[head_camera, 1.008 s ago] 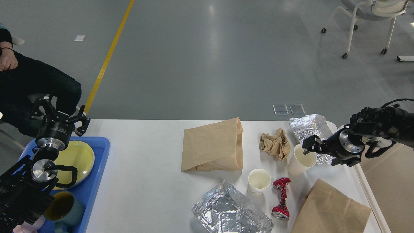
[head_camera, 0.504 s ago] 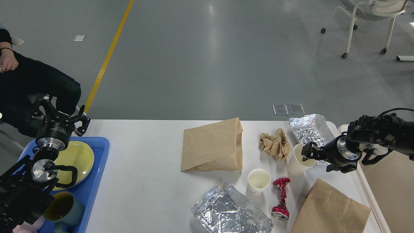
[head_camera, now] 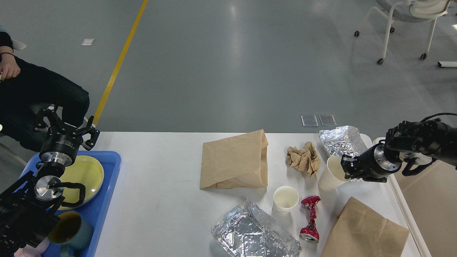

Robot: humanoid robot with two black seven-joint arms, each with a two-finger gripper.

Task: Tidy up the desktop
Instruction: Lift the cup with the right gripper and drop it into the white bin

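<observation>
Your right gripper [head_camera: 345,168] pinches the rim of a white paper cup [head_camera: 330,175], one finger apparently inside the mouth and one outside, near the right end of the desktop [head_camera: 160,185]. The cup leans toward the gripper, its base touching the white surface or just off it; you cannot tell which from this view.

The main risk is that thin rim. Squeeze harder and the wall may crumple and slide out; lift fast and the cup may swing on the pinch and drop. If any liquid is left inside, which the view does not show, that tilt would spill it onto the table.

Watch the neighbours as well. The foil sheet [head_camera: 341,141] lies just behind the cup and touches the gripper's side of it, so a careless pull to the right could drag the foil along. The crumpled brown paper [head_camera: 303,159] sits just to the cup's left, and a second paper cup [head_camera: 285,200] and a crushed red can [head_camera: 310,217] stand nearer you; a low sweep would knock them. The paper bag [head_camera: 364,232] at the near right edge lies flat on the desktop, and a brush from your forearm could push it off.

Your left gripper [head_camera: 66,123] hangs with its fingers spread wide and empty over the far end of the blue tray [head_camera: 107,200], above the yellow plate [head_camera: 84,175], well apart from this work.
</observation>
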